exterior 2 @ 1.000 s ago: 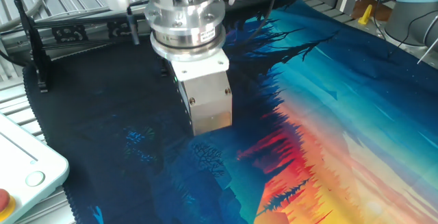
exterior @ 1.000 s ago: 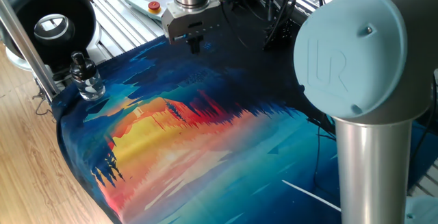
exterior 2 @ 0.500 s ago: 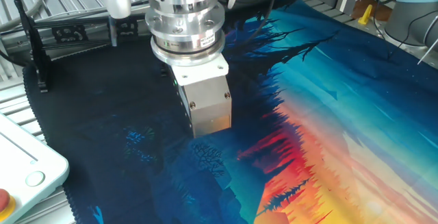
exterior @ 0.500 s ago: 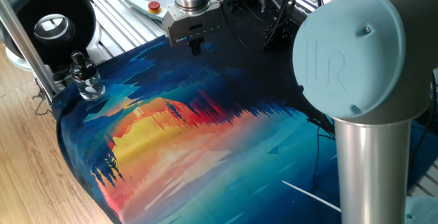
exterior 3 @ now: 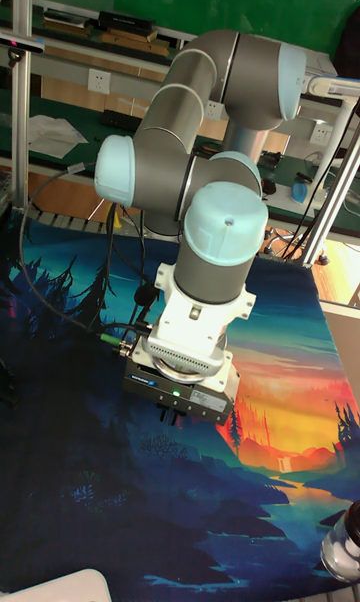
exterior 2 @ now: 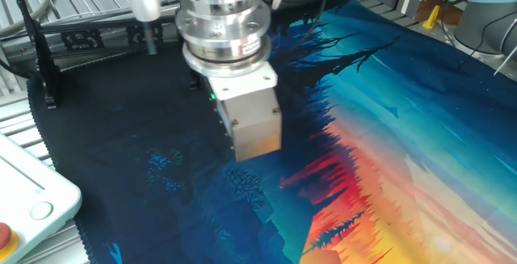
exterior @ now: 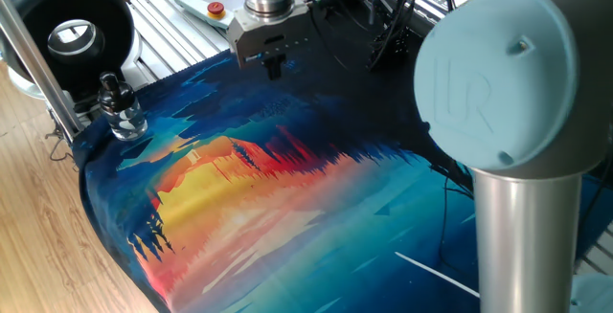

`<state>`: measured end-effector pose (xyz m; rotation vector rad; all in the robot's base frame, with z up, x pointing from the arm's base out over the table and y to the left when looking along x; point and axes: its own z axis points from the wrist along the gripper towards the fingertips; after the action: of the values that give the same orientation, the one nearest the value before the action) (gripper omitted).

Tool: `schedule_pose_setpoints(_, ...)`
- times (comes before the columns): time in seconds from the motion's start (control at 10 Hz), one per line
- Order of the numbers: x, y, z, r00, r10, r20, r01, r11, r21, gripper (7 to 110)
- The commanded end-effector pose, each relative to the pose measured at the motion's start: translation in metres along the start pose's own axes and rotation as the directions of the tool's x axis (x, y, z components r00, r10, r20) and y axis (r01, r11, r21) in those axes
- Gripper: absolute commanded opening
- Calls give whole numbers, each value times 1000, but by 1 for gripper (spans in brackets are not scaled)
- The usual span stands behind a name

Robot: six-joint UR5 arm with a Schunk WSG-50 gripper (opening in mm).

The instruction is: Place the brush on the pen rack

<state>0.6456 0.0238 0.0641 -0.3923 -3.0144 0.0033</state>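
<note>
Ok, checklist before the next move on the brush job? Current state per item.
1. Brush located: cannot tell. It shows in no view.
2. Pen rack located: ok. It is the black carved stand at the edge of the mat.
3. Gripper state: cannot tell. The fingertips are small and dark in one fixed view, and the gripper body hides them in the other.
4. Something held in the gripper: cannot tell, for the same reason.
5. Glass bottle out of the way: ok. It stands at the corner of the mat, well apart from the gripper.
6. White rod not mistaken for the target: ok. It lies on the opposite side of the mat from the gripper.
</note>
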Motion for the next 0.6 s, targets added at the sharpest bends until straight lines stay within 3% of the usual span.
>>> schedule_pose_setpoints(0.0,17,4,4,1000,-18,1,18,1000,-14,7)
schedule_pose_setpoints(0.5,18,5,9,999,-49,-8,49,998,-29,7)
